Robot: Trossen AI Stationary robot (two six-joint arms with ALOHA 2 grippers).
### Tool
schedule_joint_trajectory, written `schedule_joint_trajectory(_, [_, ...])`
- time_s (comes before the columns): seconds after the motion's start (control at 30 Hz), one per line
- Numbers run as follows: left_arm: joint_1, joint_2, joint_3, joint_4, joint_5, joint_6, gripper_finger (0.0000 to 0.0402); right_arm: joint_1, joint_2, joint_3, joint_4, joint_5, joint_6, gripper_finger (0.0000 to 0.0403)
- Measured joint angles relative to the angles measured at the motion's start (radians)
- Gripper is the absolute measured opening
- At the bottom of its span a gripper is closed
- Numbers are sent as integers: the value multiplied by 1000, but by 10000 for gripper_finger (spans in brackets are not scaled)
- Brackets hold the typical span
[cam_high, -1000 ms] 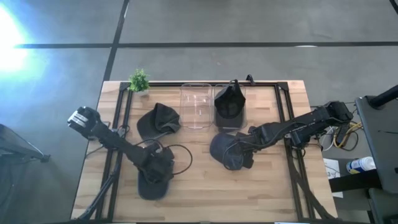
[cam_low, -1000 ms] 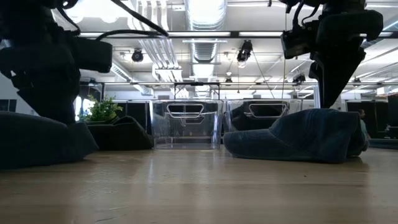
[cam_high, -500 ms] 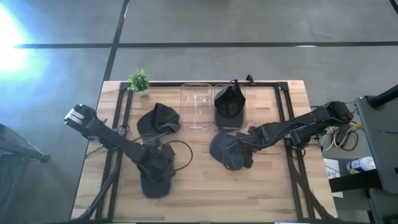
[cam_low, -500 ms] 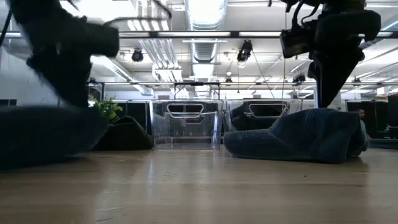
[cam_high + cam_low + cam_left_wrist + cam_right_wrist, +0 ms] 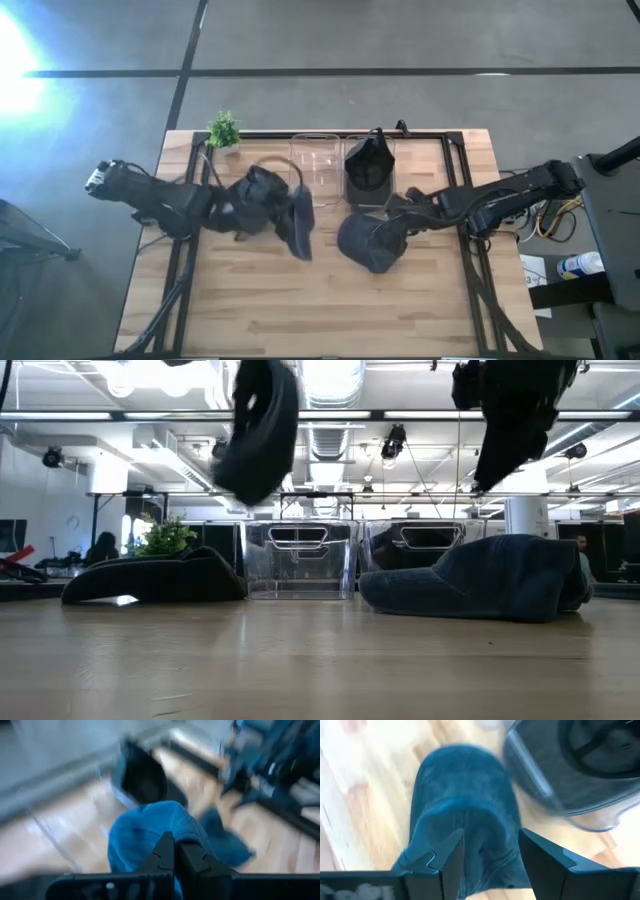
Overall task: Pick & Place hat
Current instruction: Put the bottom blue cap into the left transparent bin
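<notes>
My left gripper (image 5: 278, 212) is shut on a dark blue hat (image 5: 298, 228), which hangs high above the table (image 5: 262, 435) in front of the left clear bin (image 5: 315, 170). A second hat (image 5: 155, 578) lies flat on the table at the far left, partly under my left arm. A third hat (image 5: 362, 245) lies right of centre. My right gripper (image 5: 393, 222) hovers open just above the third hat, with a finger on either side of its raised crown (image 5: 465, 795) and clear of it in the low view. Another hat (image 5: 368, 165) sits in the right clear bin. My left gripper pinches a bulge of the hat's cloth (image 5: 170, 822) between its two shut fingers. The arm reaches in from the table's left. The hat is lifted clear of the table and hangs below the fingers, its lower end (image 5: 245, 485) well above the wood.
Two clear bins (image 5: 298, 560) stand side by side at the far middle of the table. A small green plant (image 5: 224, 128) stands at the far left corner. Black frame rails run along the table's sides. The near half of the wood is bare.
My left gripper has shut on the near-left hat, lifted it clear and swung it up toward the far middle, near the left bin. The hat now hangs in the air. My right gripper has risen a little above its hat and stays open.
</notes>
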Motion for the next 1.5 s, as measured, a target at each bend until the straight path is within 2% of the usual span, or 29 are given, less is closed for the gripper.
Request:
schedule_joint_trajectory(0.13, [80,23,135,-46,-100,215,1,-17,-53,0,-6,58,30,182])
schedule_joint_trajectory(0.3, [247,87,190,-55,-83,450,1,-33,-88,0,-7,98,33,182])
schedule_joint_trajectory(0.5, [445,173,122,169,155,652,0,-44,-96,-6,-7,107,33,182])
schedule_joint_trajectory(0.67, [542,283,47,262,301,639,0,-44,-96,-16,-7,106,40,182])
schedule_joint_trajectory(0.87, [620,403,-4,345,345,605,0,-44,-96,-18,-7,106,44,182])
schedule_joint_trajectory(1.1, [653,481,37,406,342,572,13,-44,-96,-18,-8,104,44,182])
schedule_joint_trajectory(1.27, [657,518,72,391,368,546,75,-44,-96,-18,-15,86,41,182])
schedule_joint_trajectory(1.4, [653,505,85,343,366,545,137,-43,-96,-18,-26,-6,40,182])
schedule_joint_trajectory(1.5, [643,459,110,242,364,540,172,-43,-96,-18,-37,-99,39,182])
